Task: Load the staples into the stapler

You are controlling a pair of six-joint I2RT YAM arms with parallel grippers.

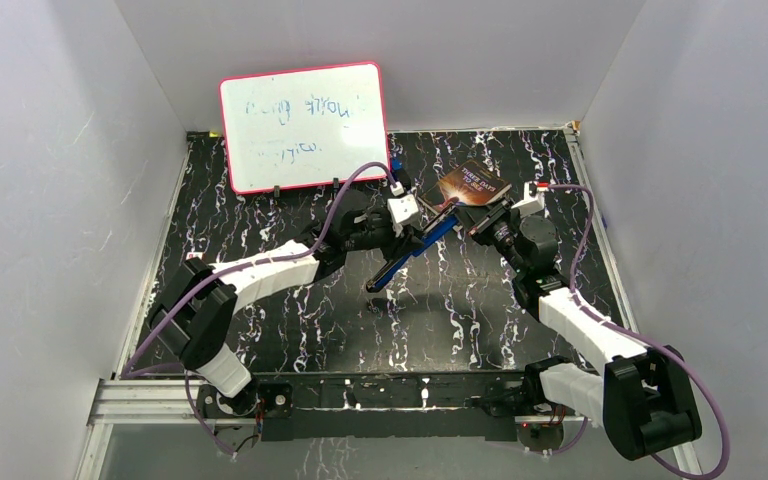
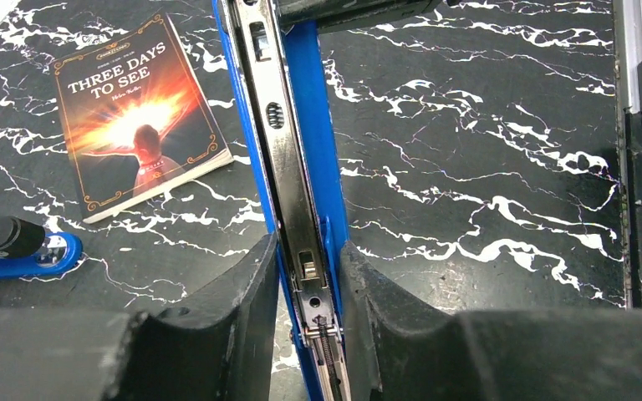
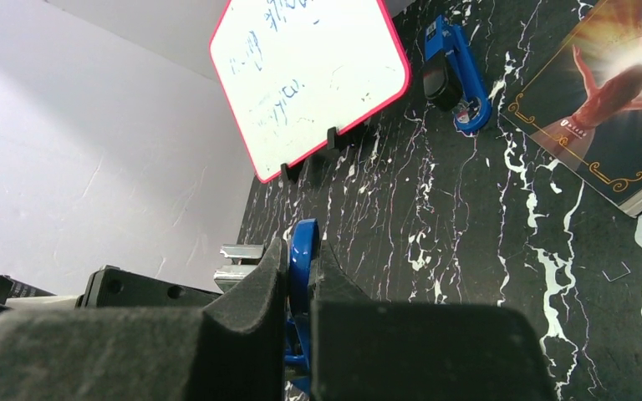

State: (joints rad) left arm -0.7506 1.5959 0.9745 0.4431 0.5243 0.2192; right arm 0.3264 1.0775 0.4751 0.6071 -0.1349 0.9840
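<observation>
Left gripper (image 2: pixel 308 271) clamped on the blue stapler (image 2: pixel 313 125), black fingers (image 2: pixel 242 309) pressed to both sides of its body near the spring end of the silver rail. Stapler is opened flat, rail facing up. Right gripper (image 3: pixel 301 252) shut tight on a blue edge of the same stapler at its other end. In the top view the stapler runs diagonally between the two grippers, mid table (image 2: pixel 485 167), looks raised off the surface. Staples: cannot tell whether any strip sits in the rail. Book (image 2: pixel 138 113) titled "Three Days to See" lies flat just beyond the stapler. Small blue-and-black tool (image 3: pixel 456 75) lies near the book. Whiteboard (image 3: pixel 309 75) with pink-red frame stands at the back, faint scribbles on it.
</observation>
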